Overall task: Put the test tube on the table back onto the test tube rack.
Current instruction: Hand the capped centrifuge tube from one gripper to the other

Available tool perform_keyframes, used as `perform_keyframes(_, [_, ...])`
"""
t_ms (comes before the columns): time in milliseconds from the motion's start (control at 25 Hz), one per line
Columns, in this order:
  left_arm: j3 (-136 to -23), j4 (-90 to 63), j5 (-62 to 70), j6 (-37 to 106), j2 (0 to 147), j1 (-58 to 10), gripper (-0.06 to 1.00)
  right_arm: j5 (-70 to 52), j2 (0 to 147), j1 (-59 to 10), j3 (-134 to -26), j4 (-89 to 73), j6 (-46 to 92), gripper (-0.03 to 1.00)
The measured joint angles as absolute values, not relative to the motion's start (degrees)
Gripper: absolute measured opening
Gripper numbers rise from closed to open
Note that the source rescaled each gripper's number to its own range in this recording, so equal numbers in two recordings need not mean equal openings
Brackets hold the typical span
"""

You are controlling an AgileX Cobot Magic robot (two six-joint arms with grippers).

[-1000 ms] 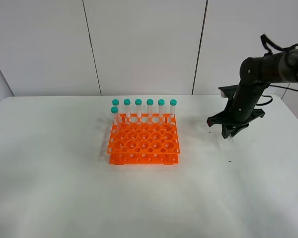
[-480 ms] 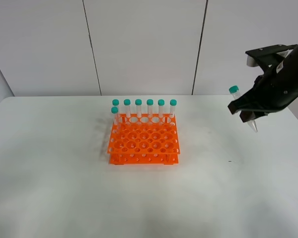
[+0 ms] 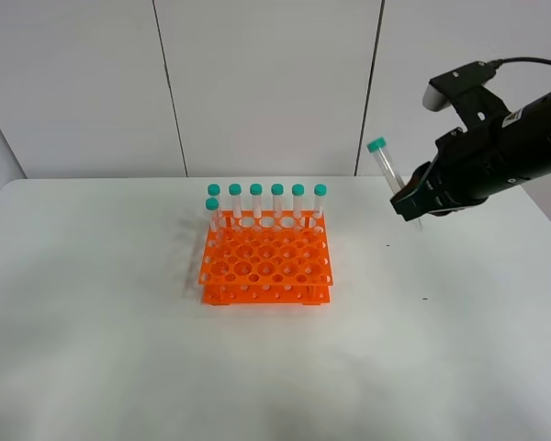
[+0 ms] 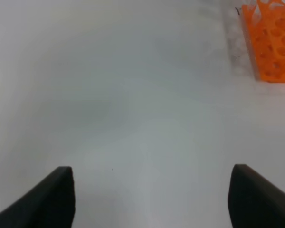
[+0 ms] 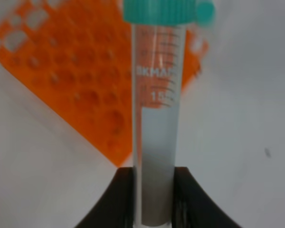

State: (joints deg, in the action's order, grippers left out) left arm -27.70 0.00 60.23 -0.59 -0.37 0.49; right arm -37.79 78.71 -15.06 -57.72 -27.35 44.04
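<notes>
My right gripper [image 3: 411,204] is shut on a clear test tube [image 3: 387,171] with a teal cap and holds it in the air, tilted, to the right of the orange test tube rack [image 3: 265,260]. In the right wrist view the tube [image 5: 158,123] stands between the black fingers [image 5: 113,202] with the rack [image 5: 85,90] behind it. Several capped tubes [image 3: 277,203] stand in the rack's back rows. My left gripper [image 4: 149,194] is open over bare white table [image 4: 133,104]; a corner of the rack [image 4: 270,42] shows there. The left arm is out of the exterior view.
The white table [image 3: 119,349] spreads around the rack. A white panelled wall [image 3: 257,83] stands behind it. A small dark speck [image 3: 424,298] lies on the table to the right of the rack.
My right gripper has lifted the test tube off the table and carried it up and left toward the rack. The tube now tilts with its cap up and to the left.
</notes>
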Motion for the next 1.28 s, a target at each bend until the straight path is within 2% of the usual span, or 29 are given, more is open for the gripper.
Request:
perform_keyframes(120, [-27.70,0.00,60.23,-0.59,-0.37,0.49,1.00,-37.94,78.71,-15.23,-57.72,-37.40,52.54,0.03])
perform_keyframes(240, [-27.70,0.00,60.23,-0.59,-0.37,0.49,1.00,-38.99,78.71,-15.49,-57.50,-41.96,54.40,0.03])
perform_keyframes(560, [-27.70,0.00,60.23,-0.59,-0.37,0.49,1.00,-38.31,78.97,-26.54,-54.93,-41.98,52.86,0.03])
perform_keyframes(840, [-27.70,0.00,60.23,-0.59,-0.37,0.49,1.00,-36.89,87.27,-27.89,-54.87,-44.30,53.00,0.03])
perform_keyframes(1080, [-27.70,0.31,60.23,-0.59,-0.37,0.49,1.00,-34.28,91.32,-34.21,-54.87,-46.09,54.42,0.03])
perform_keyframes(1280, [-30.37,0.00,59.91,-0.59,-0.14,0.49,1.00,-33.71,91.32,-33.88,-54.87,-48.58,54.42,0.03])
